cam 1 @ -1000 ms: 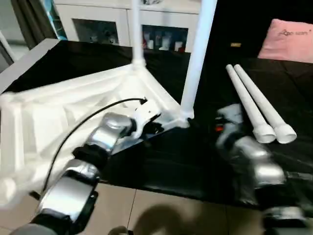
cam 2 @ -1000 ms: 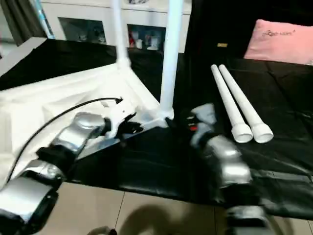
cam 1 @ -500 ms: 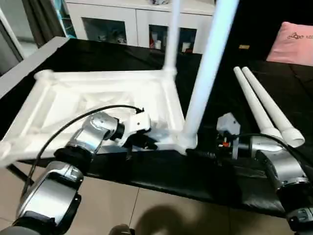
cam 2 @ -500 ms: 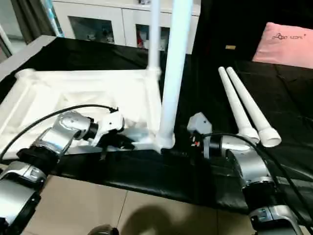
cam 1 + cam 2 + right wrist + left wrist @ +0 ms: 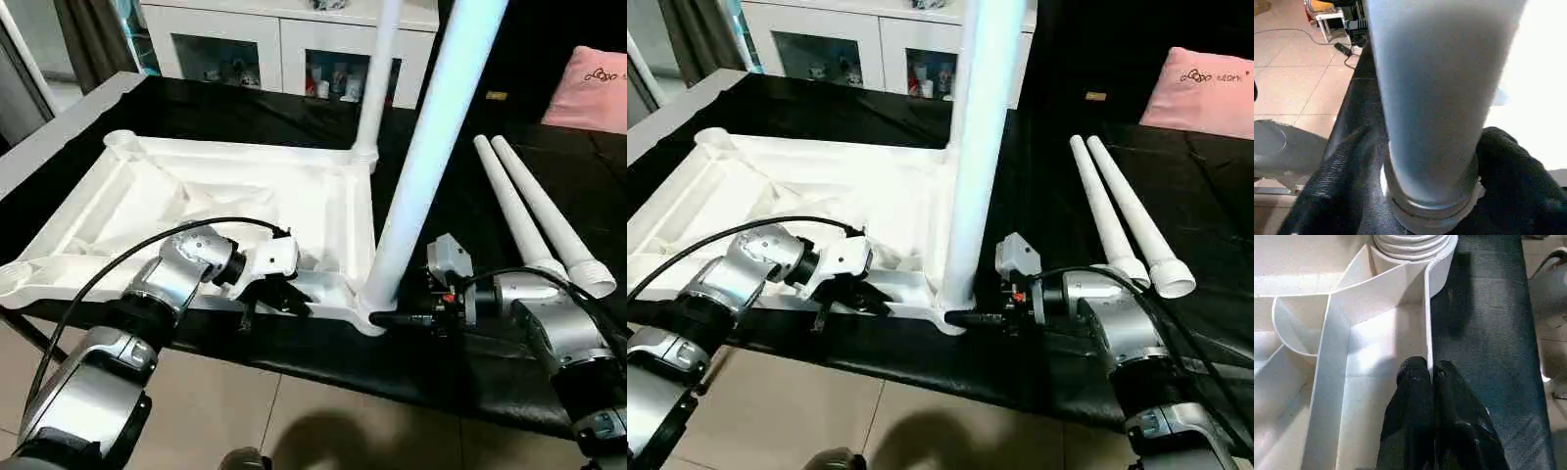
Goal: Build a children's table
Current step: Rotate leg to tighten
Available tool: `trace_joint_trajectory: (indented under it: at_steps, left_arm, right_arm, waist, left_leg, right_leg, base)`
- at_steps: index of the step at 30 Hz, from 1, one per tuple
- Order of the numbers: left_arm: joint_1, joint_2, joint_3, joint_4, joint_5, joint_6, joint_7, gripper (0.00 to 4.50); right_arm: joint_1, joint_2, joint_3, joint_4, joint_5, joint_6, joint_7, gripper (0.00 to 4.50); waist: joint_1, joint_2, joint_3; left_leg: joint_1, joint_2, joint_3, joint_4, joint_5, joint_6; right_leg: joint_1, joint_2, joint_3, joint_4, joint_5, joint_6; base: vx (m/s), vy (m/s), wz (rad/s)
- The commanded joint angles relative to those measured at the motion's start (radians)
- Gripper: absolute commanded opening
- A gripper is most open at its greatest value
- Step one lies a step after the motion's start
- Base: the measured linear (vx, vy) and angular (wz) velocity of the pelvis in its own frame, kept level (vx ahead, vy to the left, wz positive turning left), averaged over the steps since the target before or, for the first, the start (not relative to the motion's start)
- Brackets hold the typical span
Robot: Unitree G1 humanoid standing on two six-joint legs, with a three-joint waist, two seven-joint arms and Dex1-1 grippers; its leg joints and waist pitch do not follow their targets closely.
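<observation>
Head stereo overhead; wrist cameras close-up.

A pink pillow lies on black cloth near a white cabinet.

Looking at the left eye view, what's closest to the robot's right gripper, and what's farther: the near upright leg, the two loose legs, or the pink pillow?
1. Near upright leg, between the right gripper fingers.
2. Two loose legs, lying on its outer side.
3. Pink pillow, far right corner.
</observation>
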Motion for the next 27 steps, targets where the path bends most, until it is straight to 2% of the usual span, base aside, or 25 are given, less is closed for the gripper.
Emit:
trace_joint_trajectory:
  at_steps: [1,5,6,12,19,23,24,26,27]
  left_arm:
    - [0.001,0.001,-0.028,-0.033,0.009,-0.015,-0.021,0.00]
    - [0.000,0.002,-0.031,-0.031,0.012,-0.013,-0.018,0.00]
    - [0.000,0.001,-0.031,-0.031,0.013,-0.011,-0.018,0.00]
    - [-0.001,0.000,-0.030,-0.022,0.020,-0.010,-0.014,0.00]
    - [-0.001,-0.007,-0.025,-0.012,0.018,0.004,0.003,0.00]
    - [-0.013,-0.026,-0.008,0.004,0.015,0.039,0.046,0.00]
    - [-0.024,-0.038,0.000,0.016,0.020,0.054,0.085,0.00]
    - [-0.056,-0.078,0.032,0.038,0.016,0.121,0.185,0.00]
    - [-0.056,-0.078,0.032,0.038,0.016,0.121,0.185,0.00]
  right_arm:
    - [-0.006,-0.002,0.010,0.009,0.007,0.012,0.026,2.95]
    - [0.004,-0.002,0.011,0.004,0.007,0.019,0.037,2.79]
    - [0.007,-0.002,0.013,0.003,0.008,0.020,0.038,2.50]
    - [0.020,0.002,0.018,-0.004,0.008,0.021,0.038,2.15]
    - [0.053,0.015,0.022,-0.038,0.018,0.037,0.024,2.04]
    - [0.055,0.058,0.008,-0.029,-0.002,0.073,-0.090,2.04]
    - [0.054,0.079,0.003,-0.026,-0.014,0.086,-0.141,2.04]
    - [0.047,0.136,-0.008,-0.010,-0.044,0.149,-0.283,2.04]
    - [0.047,0.136,-0.008,-0.010,-0.044,0.149,-0.283,2.04]
  waist:
    - [-0.002,0.001,-0.079]
    - [-0.002,0.002,-0.080]
    - [-0.002,0.002,-0.080]
    - [-0.001,0.004,-0.080]
    - [0.000,0.007,-0.080]
    - [-0.002,0.008,-0.077]
    - [-0.005,0.005,-0.071]
    - [-0.014,0.006,-0.058]
    - [-0.016,0.005,-0.055]
  left_leg:
    - [0.019,0.029,-0.003,-0.059,-0.162,0.063]
    - [0.019,0.029,-0.003,-0.058,-0.156,0.063]
    - [0.018,0.029,-0.003,-0.057,-0.155,0.063]
    - [0.018,0.028,-0.004,-0.057,-0.160,0.059]
    - [0.020,0.028,-0.004,-0.057,-0.169,0.058]
    - [0.020,0.027,-0.005,-0.061,-0.188,0.048]
    - [0.021,0.025,-0.004,-0.064,-0.212,0.038]
    - [0.036,0.021,-0.007,-0.073,-0.307,0.000]
    - [0.039,0.019,-0.007,-0.075,-0.325,-0.006]
  right_leg:
    - [0.058,-0.077,0.042,-0.058,-0.061,-0.248]
    - [0.058,-0.077,0.042,-0.056,-0.049,-0.251]
    - [0.059,-0.077,0.042,-0.055,-0.042,-0.251]
    - [0.059,-0.076,0.042,-0.057,-0.052,-0.249]
    - [0.059,-0.075,0.041,-0.057,-0.048,-0.252]
    - [0.058,-0.076,0.041,-0.062,-0.088,-0.244]
    - [0.058,-0.076,0.040,-0.069,-0.140,-0.235]
    - [0.052,-0.081,0.041,-0.091,-0.369,-0.182]
    - [0.050,-0.083,0.040,-0.099,-0.427,-0.166]
  base:
    - [0.000,0.000,0.00]
    - [0.000,0.000,0.00]
    - [0.000,0.000,0.00]
    - [0.000,0.000,0.00]
    - [0.000,0.000,0.00]
    - [0.000,0.000,0.00]
    - [0.000,0.000,0.00]
    - [0.000,0.000,0.00]
    - [-0.050,-0.008,-0.02]
